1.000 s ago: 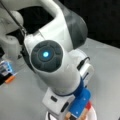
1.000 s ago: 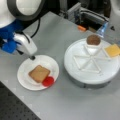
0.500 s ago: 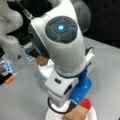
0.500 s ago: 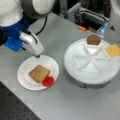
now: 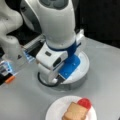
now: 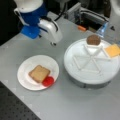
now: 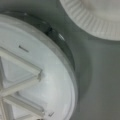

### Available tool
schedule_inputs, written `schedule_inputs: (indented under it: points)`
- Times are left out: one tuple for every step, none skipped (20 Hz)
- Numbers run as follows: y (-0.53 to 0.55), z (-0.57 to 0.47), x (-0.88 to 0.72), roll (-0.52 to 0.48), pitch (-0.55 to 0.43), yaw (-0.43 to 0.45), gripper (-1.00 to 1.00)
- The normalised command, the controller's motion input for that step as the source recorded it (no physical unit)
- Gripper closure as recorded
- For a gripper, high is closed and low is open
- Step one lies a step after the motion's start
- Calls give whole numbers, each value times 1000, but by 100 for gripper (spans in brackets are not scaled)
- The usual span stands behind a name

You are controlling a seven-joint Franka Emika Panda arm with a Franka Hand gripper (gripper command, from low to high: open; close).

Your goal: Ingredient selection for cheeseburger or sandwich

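Tan toast square lies on white plate, red tomato disc touching its edge: sandwich base begun. Tool hovers between plate and sectioned tray; grip empty, open or closed unclear. Patty, cheese wait in tray.

Grey table under me, carrying everything. On it, toward front view's left: white round plate, also seen in front view and at top right in wrist view. Right of plate, near but apart: white round tray with raised spoke dividers, resting on dark base; its rim shows in wrist view. Bare grey strip of table between plate and tray. At far edge, small orange object beside dark equipment.
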Motion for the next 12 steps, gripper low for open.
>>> schedule_inputs:
  points:
    - [299,-1,-580,-320,-169,-110,-100]
    - [282,0,-551,-335,-163,-117,-100]
    - [254,-10,-504,-333,-160,-108,-100]
    - [217,0,-428,-327,-135,-102,-100]
    - [203,20,-388,-309,-125,-91,-100]
    - [187,32,-347,-291,-121,-77,-100]
    - [171,30,-299,-263,-114,-71,-100]
    - [157,24,-239,-234,-104,-69,-100]
    - [141,-2,-180,-225,-106,-63,-100]
    - [124,-29,-137,-218,-103,-52,-100]
    - [109,-54,-97,-217,-114,-59,-100]
    - [112,-65,-65,-229,-90,-59,-100]
